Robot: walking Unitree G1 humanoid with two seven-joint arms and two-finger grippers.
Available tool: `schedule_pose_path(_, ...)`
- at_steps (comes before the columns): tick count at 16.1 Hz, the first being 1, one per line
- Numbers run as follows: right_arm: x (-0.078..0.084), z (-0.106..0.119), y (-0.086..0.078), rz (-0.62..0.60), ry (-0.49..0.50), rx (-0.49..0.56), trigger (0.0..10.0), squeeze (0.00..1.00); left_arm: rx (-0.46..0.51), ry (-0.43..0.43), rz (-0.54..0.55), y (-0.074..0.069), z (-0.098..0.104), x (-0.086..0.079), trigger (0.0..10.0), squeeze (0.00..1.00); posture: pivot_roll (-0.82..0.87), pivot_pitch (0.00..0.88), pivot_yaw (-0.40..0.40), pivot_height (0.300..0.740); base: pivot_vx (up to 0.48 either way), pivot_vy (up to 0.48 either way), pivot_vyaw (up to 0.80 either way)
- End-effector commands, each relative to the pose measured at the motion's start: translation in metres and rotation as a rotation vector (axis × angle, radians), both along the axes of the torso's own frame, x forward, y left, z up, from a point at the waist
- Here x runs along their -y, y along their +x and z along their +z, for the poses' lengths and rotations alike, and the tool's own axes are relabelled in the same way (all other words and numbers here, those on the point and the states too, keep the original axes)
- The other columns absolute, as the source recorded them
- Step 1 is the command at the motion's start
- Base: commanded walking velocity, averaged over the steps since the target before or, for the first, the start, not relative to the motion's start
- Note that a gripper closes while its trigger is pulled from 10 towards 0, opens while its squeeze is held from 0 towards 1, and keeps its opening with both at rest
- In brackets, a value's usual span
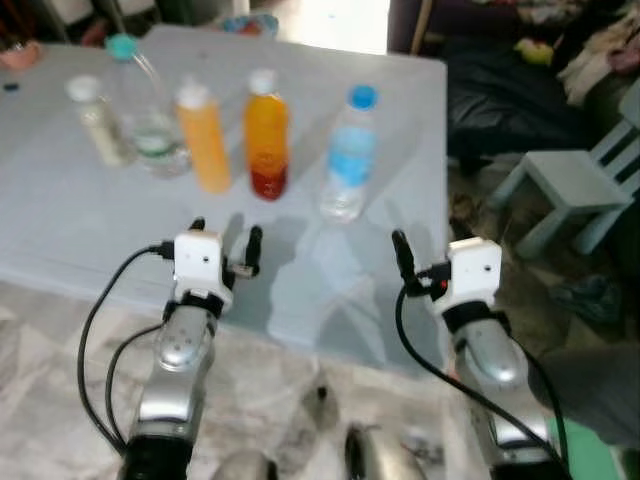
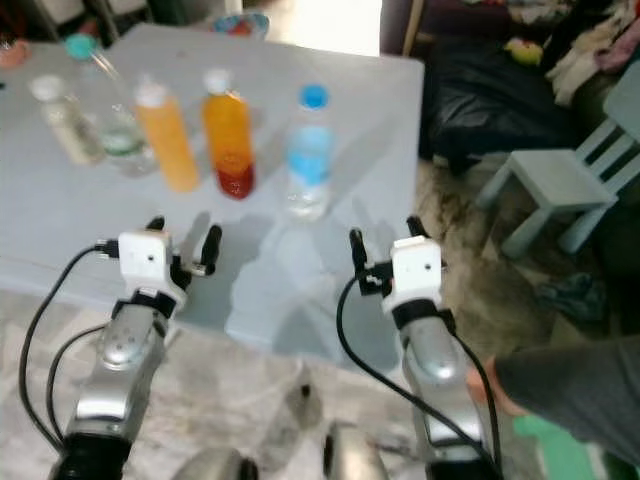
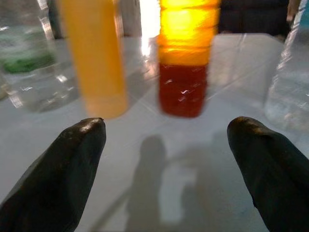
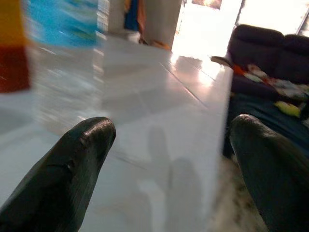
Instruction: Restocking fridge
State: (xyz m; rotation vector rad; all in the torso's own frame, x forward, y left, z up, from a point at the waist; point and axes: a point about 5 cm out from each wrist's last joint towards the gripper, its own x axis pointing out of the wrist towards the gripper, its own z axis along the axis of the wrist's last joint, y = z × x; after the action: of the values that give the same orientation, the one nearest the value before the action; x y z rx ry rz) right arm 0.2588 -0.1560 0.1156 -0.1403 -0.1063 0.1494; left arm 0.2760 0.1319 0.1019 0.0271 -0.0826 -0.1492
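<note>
Bottles: five upright in a row on the counter (image 1: 60,240), far of both end effectors, spaced apart for single pickup.
Water bottle (image 1: 349,155): blue cap, right end of row, nearest the right end effector (image 1: 432,262).
Two-tone bottle (image 1: 267,135): orange over red, ahead of the left end effector (image 1: 226,245).
Left end effector: spread wide, empty, low over the near counter edge.
Right end effector: spread wide, empty, beside the counter's right corner.
Stage: judged pre-grasp; nothing lifted yet.

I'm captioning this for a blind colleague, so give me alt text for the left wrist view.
The left gripper, its two black fingers spread open, hovers low over a pale table facing a row of bottles. Straight ahead stand an orange juice bottle and an orange-over-red drink bottle, flanked by a clear green-labelled bottle and a water bottle.
</note>
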Motion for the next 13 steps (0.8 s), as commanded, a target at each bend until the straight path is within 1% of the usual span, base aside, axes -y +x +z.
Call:
schedule_pose_path(1, -0.001, 0.002, -0.001, 0.005, 0.011, 0.003, 10.0, 0.00, -0.002, 0.020, -0.007, -0.003, -0.001, 0.000, 10.0, 0.00, 0.00, 0.071, -0.028, 0.740, 0.000, 0.000, 0.00)
schedule_pose_path(4, -0.005, 0.006, -0.001, 0.037, 0.008, 0.020, 10.0, 0.00, -0.003, 0.032, 0.014, -0.005, -0.002, -0.005, 10.0, 0.00, 0.00, 0.077, -0.027, 0.740, 0.000, 0.000, 0.00)
schedule_pose_path(6, -0.011, 0.019, 0.002, 0.069, 0.002, 0.070, 10.0, 0.00, 0.001, 0.047, 0.034, -0.006, -0.001, -0.007, 10.0, 0.00, 0.00, 0.083, -0.020, 0.740, 0.000, 0.000, 0.00)
schedule_pose_path(7, -0.011, 0.024, 0.005, 0.060, 0.014, 0.084, 10.0, 0.00, 0.002, 0.047, 0.033, -0.006, -0.001, -0.007, 10.0, 0.00, 0.00, 0.083, -0.020, 0.740, 0.000, 0.000, 0.00)
schedule_pose_path(8, -0.013, 0.033, 0.010, 0.071, 0.014, 0.115, 10.0, 0.00, 0.004, 0.047, 0.032, -0.006, 0.000, -0.007, 10.0, 0.00, 0.00, 0.089, -0.017, 0.740, 0.000, 0.000, 0.00)
schedule_pose_path(10, -0.016, 0.042, 0.016, 0.096, 0.005, 0.146, 10.0, 0.00, 0.007, 0.047, 0.030, -0.005, 0.001, -0.005, 10.0, 0.00, 0.00, 0.092, -0.016, 0.740, 0.000, 0.000, 0.00)
schedule_pose_path(11, -0.017, 0.052, 0.025, 0.123, -0.025, 0.183, 10.0, 0.00, 0.010, 0.049, 0.031, -0.004, 0.002, -0.004, 10.0, 0.00, 0.00, 0.096, -0.014, 0.740, 0.000, 0.000, 0.00)
schedule_pose_path(12, -0.016, 0.063, 0.033, 0.142, -0.032, 0.213, 10.0, 0.00, 0.015, 0.053, 0.037, -0.003, 0.003, -0.004, 10.0, 0.00, 0.00, 0.096, -0.015, 0.740, 0.000, 0.000, 0.00)
schedule_pose_path(13, -0.016, 0.067, 0.036, 0.148, -0.036, 0.226, 10.0, 0.00, 0.016, 0.055, 0.039, -0.003, 0.004, -0.005, 10.0, 0.00, 0.01, 0.097, -0.015, 0.740, 0.000, 0.000, 0.80)
